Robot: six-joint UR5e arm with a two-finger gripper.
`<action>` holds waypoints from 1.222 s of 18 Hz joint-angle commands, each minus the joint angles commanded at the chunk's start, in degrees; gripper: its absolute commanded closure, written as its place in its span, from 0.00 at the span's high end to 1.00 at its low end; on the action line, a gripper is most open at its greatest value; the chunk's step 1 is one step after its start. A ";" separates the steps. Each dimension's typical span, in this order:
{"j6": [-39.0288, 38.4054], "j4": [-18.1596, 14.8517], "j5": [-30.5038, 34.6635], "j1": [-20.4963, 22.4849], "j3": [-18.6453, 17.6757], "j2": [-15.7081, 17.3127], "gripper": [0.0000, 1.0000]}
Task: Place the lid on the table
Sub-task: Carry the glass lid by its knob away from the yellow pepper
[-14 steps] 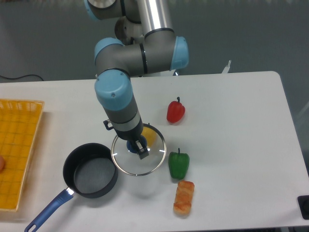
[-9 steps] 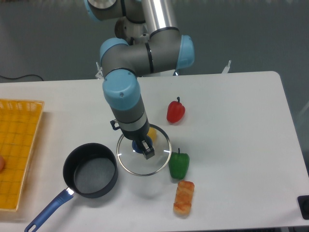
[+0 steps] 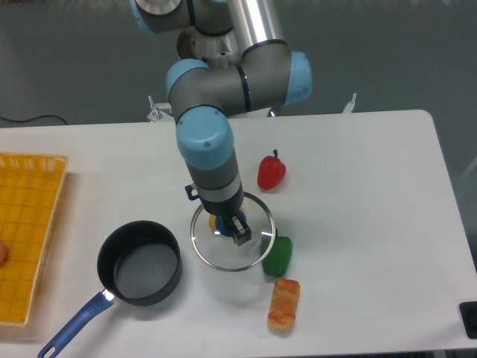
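The round glass lid (image 3: 223, 250) with a thin silver rim hangs level above the white table (image 3: 358, 194). My gripper (image 3: 232, 228) is shut on its blue centre knob, which the fingers mostly hide. The lid is held to the right of the dark saucepan (image 3: 140, 262), and its right edge overlaps the green pepper (image 3: 279, 256) in the view. A yellow object (image 3: 213, 221) shows through the glass under the lid.
A red pepper (image 3: 271, 171) lies right of the arm. A breaded orange food piece (image 3: 284, 303) lies below the green pepper. A yellow mesh basket (image 3: 26, 231) sits at the left edge. The saucepan's blue handle (image 3: 72, 324) points to the front left.
My gripper has carried the lid to the right, away from the saucepan and toward the green pepper. The lid now has the yellow object nearer its left edge.
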 joint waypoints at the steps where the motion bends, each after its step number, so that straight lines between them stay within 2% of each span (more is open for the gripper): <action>1: 0.88 0.09 0.00 0.53 0.00 0.00 0.62; 4: 4.22 0.52 0.00 2.37 -0.79 0.09 0.62; 7: 7.29 2.37 -0.09 4.66 -2.19 1.23 0.62; 14: 14.85 2.55 -1.67 9.93 -2.55 1.49 0.62; 22: 20.83 2.64 -1.67 13.36 -2.55 0.88 0.62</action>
